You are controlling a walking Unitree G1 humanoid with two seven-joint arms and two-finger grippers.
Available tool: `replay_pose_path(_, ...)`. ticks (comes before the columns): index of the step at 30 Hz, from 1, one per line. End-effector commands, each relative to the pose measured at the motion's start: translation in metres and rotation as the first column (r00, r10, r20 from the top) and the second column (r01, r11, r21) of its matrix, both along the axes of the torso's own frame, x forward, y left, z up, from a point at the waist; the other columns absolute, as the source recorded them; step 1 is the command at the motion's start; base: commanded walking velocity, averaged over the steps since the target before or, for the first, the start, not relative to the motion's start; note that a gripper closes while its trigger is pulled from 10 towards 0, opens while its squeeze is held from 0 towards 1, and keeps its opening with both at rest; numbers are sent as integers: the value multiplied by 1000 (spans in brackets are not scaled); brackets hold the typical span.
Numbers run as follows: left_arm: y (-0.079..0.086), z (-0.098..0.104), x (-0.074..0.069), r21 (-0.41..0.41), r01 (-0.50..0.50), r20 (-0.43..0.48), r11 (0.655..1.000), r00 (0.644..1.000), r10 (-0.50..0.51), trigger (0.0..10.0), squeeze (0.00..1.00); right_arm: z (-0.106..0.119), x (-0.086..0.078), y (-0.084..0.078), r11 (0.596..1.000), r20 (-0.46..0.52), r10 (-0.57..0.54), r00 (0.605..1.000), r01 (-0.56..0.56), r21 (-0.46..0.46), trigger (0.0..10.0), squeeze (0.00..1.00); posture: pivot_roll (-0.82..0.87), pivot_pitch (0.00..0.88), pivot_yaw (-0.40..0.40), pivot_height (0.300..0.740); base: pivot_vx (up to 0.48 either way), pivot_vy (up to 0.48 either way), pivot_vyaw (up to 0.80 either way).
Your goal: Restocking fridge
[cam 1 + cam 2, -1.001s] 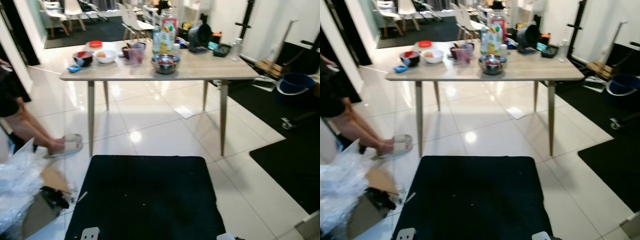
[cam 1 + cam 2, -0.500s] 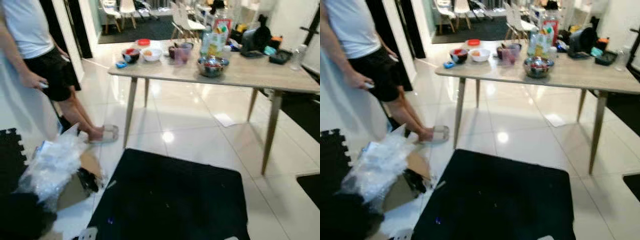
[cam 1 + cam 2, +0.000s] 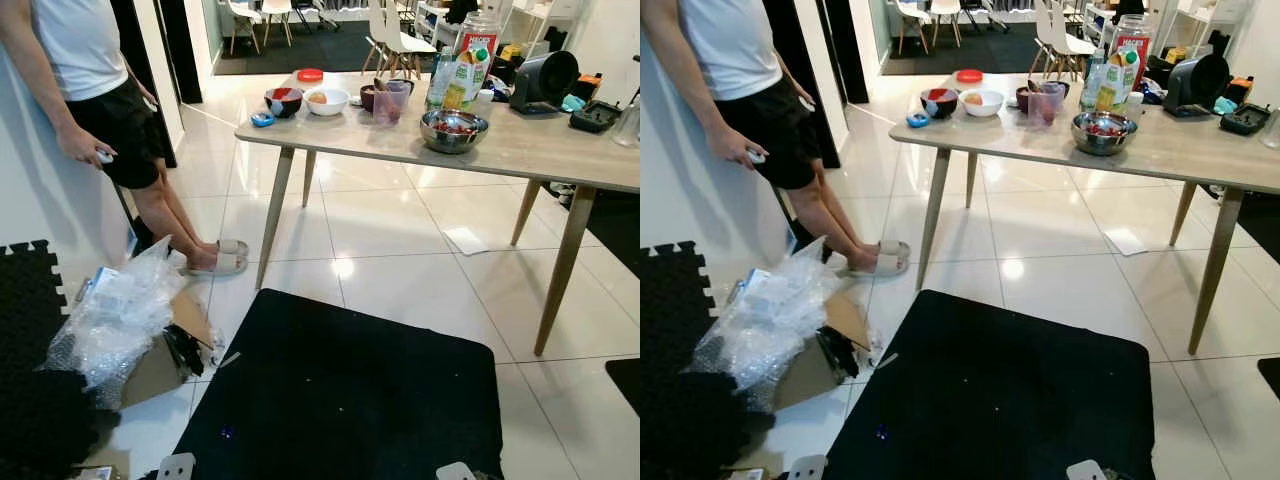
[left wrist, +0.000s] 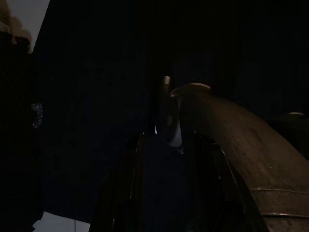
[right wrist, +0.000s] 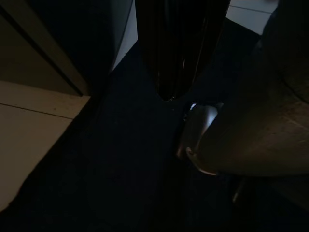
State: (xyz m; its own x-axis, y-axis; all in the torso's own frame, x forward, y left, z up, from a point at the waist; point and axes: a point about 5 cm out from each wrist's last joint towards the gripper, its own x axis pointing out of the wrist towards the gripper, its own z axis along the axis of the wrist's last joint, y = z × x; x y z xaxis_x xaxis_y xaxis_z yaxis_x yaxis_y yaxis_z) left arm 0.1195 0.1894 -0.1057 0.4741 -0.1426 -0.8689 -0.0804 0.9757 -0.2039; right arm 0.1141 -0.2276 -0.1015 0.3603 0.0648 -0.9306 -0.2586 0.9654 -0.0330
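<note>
Juice carton [image 3: 459,80] standing upright on wooden table [image 3: 520,150], steel bowl [image 3: 453,130] sitting beside it, both grippers hanging idle, finger gaps untellable

Both arms hang idle, low and in shade. In the left wrist view the left gripper [image 4: 166,186] rises from the bottom centre of the frame as two dark fingers [image 4: 120,193] with a gap between them. In the right wrist view the right gripper [image 5: 179,48] comes down from the top centre as one dark tapered mass, its fingers [image 5: 166,63] pressed together to a single tip.
</note>
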Motion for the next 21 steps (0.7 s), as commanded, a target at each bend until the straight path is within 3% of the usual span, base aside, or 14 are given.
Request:
replay_pose_path(1, 1, -4, -10, 27, 24, -60, 999, 998, -22, 10000, 0, -1, -4, 0, 1000, -12, 1, 1000, -1, -6, 10000, 0, -48, 0, -6, 740, 0, 0, 0)
replay_pose_path(5, 3, -5, -15, 42, 28, -93, 999, 995, -24, 10000, 0, -1, -4, 0, 1000, -12, 2, 1000, -2, -5, 10000, 0, -48, 0, -6, 740, 120, 0, 0)
replay_pose_path(21, 5, -6, -18, 34, 21, -118, 999, 993, -17, 10000, 0, -2, -4, 5, 1000, -9, -3, 1000, 3, -2, 10000, 0, -46, 0, 2, 740, 317, 0, 0)
